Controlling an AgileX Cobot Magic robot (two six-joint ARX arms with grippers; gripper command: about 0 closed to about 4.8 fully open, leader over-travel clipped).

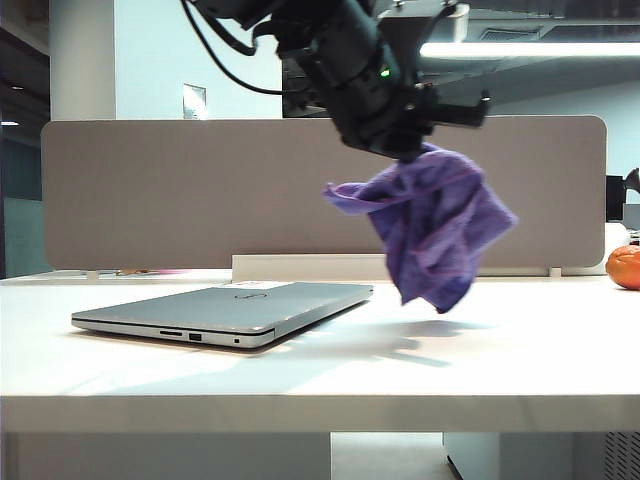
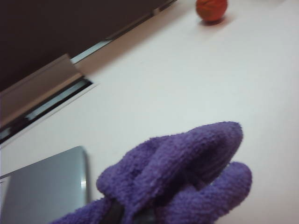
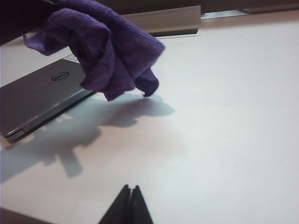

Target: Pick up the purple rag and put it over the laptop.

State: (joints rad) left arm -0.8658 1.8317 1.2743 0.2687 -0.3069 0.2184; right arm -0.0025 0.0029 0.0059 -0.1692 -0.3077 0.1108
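The purple rag [image 1: 435, 228] hangs bunched in the air, well above the white table and to the right of the laptop. My left gripper [image 1: 412, 150] is shut on its top; in the left wrist view the rag [image 2: 182, 172] wraps over the dark fingers [image 2: 114, 212]. The silver-grey laptop [image 1: 235, 308] lies closed and flat on the table at the left, its corner also in the left wrist view as the laptop [image 2: 44, 186]. The right wrist view shows the rag [image 3: 107, 51], the laptop [image 3: 37, 98] and my right gripper [image 3: 130, 187], shut and empty, far from both.
An orange ball [image 1: 624, 266] rests at the table's right edge, also seen as the ball [image 2: 211, 9]. A grey partition panel [image 1: 200, 190] stands behind the table. A white strip [image 1: 290, 266] runs along the back of the table [image 1: 320, 375].
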